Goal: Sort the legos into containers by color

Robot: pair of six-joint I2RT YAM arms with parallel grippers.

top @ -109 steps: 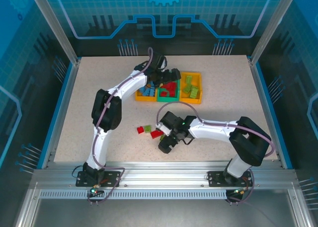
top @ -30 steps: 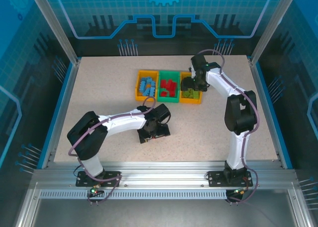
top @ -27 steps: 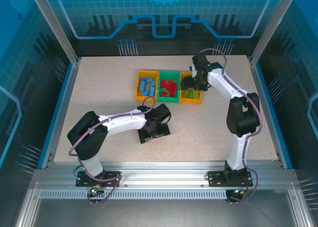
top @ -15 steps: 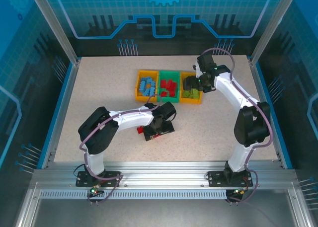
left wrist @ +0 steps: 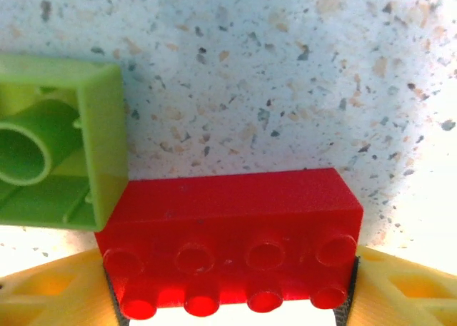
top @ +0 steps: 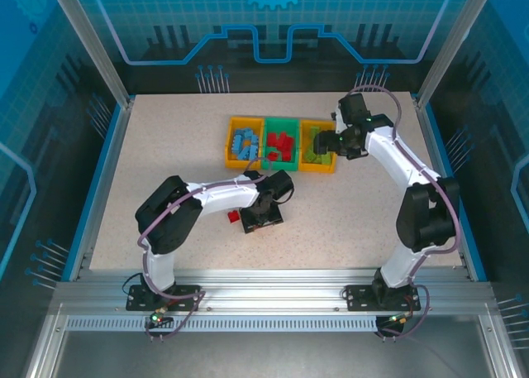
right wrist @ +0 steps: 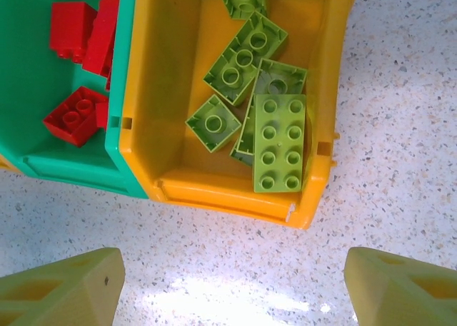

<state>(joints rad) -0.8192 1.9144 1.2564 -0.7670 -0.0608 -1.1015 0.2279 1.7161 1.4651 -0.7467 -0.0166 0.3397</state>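
Sitting in three joined bins (top: pixel 281 168): blue legos (top: pixel 245 142), red legos (right wrist: pixel 71 119), green legos (right wrist: pixel 278 144)

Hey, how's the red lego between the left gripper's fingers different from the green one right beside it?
The red brick shows its studded top, two rows of four; the green brick shows its hollow underside with a round tube inside. The red brick is held end to end in the left gripper; the green brick lies outside the jaws, to the left in the wrist view, partly cut off. Both are plastic bricks, and they meet at a corner.
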